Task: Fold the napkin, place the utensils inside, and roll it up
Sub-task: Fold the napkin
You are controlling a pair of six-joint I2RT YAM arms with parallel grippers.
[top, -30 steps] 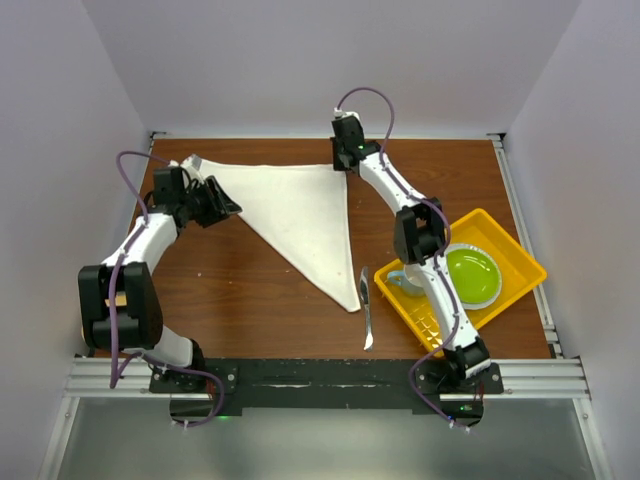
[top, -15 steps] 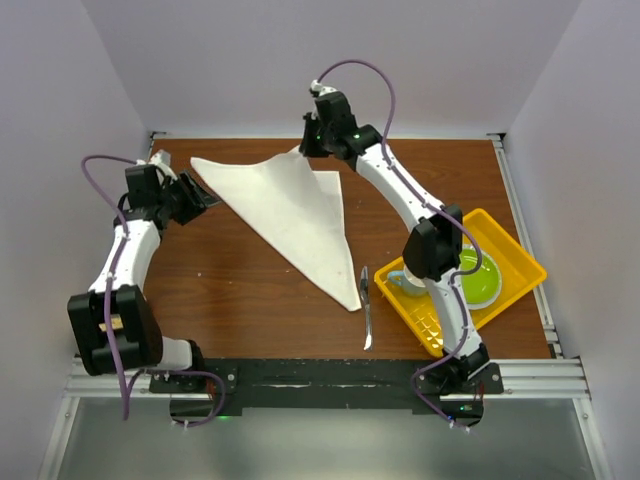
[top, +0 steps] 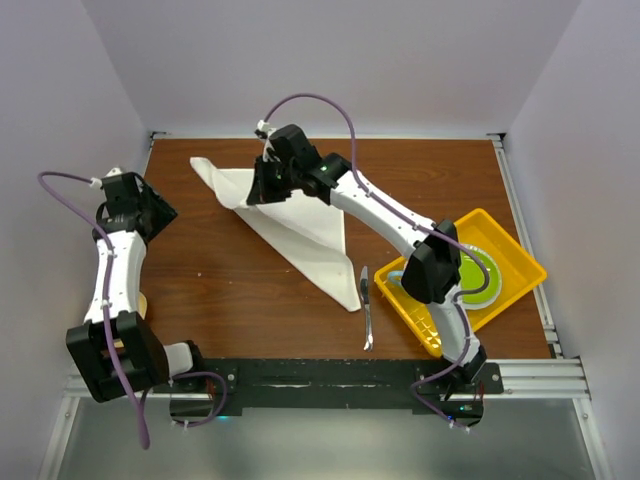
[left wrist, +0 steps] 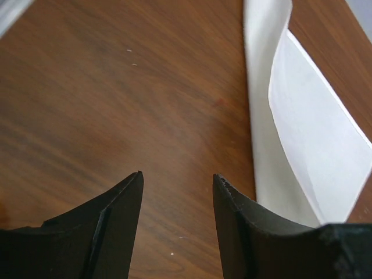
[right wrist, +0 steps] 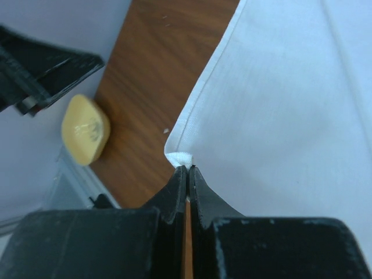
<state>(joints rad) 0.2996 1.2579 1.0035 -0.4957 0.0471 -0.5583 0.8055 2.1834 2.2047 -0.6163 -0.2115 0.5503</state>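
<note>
One napkin (top: 300, 215), one knife (top: 366, 305), one yellow tray (top: 516, 252).

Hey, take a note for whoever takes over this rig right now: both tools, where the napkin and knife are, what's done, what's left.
Left tool: open, empty, over bare table left of the napkin.
Right tool: shut on a corner of the napkin, lifted above the cloth.
Knife: flat on the table between the napkin's near tip and the yellow tray, untouched.
Done: napkin was a triangle, its top layer now being pulled back open.
Left: finish the fold, lay the knife inside, roll it up.
</note>
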